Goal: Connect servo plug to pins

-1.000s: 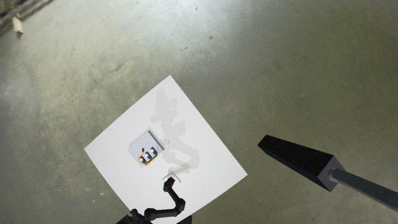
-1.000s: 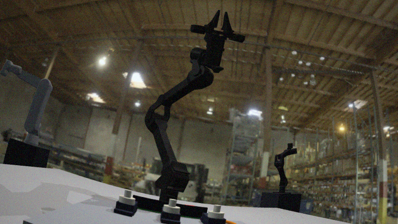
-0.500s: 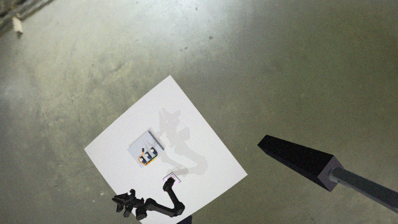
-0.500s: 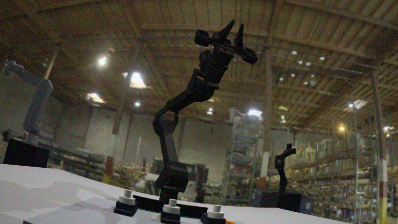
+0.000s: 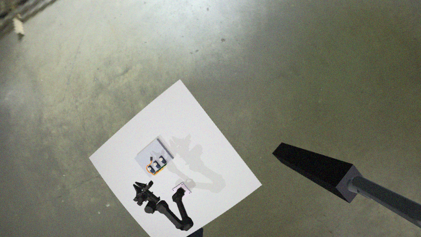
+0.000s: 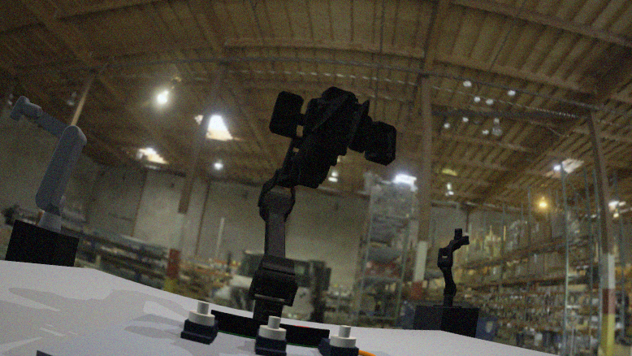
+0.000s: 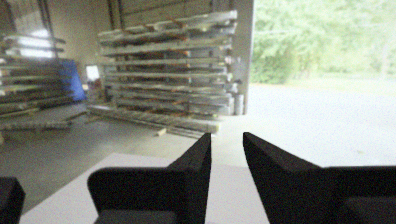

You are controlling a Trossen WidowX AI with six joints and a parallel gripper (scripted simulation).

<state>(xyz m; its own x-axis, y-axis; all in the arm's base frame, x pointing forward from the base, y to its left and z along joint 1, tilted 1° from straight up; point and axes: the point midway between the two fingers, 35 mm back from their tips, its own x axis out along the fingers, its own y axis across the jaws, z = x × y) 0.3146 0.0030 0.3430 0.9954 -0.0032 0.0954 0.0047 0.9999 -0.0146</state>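
Note:
Three dark blue servos with white hubs stand in a row: one with the orange lead, a middle one and a far one. The orange lead curves round the end servo to a small dark plug lying on a pale grey plate. A dark strip with a green edge runs along the row. Pins, coloured band and dot are too small to make out. My gripper is partly open and empty, raised well away from the plug. Its fingertips are unclear in the exterior view.
The white table carries a dark bar along the plate's edge. My arm's base stands on a pinkish mount. Beyond the table are a black block bearing a grey arm and, at the back right, a small black arm.

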